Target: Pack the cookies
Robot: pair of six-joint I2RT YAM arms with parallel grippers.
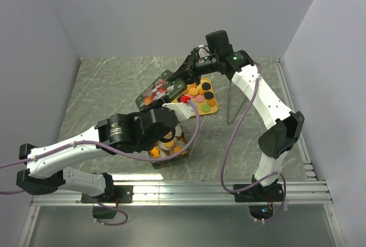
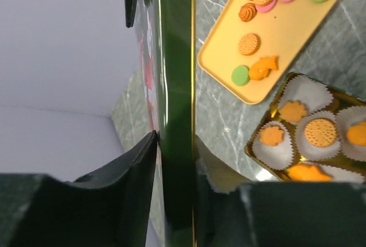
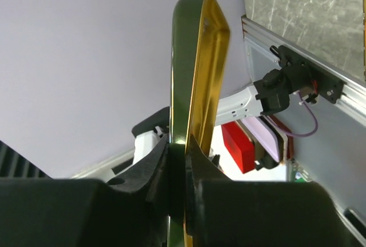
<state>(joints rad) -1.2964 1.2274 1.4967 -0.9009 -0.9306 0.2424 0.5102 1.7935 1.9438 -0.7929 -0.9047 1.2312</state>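
My right gripper holds a green tin lid (image 1: pixel 162 90) with a picture on top, tilted above the table. My left gripper (image 1: pixel 169 106) is opening around its near edge; in the left wrist view (image 2: pixel 176 151) the lid (image 2: pixel 176 75) stands edge-on between the fingers. My right gripper (image 1: pixel 190 75) is shut on its far edge; in the right wrist view (image 3: pixel 184 156) the lid's gold inside (image 3: pixel 207 58) shows. Loose cookies (image 1: pixel 200 94) (image 2: pixel 249 44) lie on a yellow tray (image 1: pixel 214 110) (image 2: pixel 280 30). More cookies (image 2: pixel 320 132) sit in white paper cups in a gold tin (image 1: pixel 170 154).
A thin metal wire stand (image 1: pixel 231 107) rises right of the tray. Grey walls close in the marble table on three sides. A metal rail (image 1: pixel 189 190) runs along the near edge by the arm bases.
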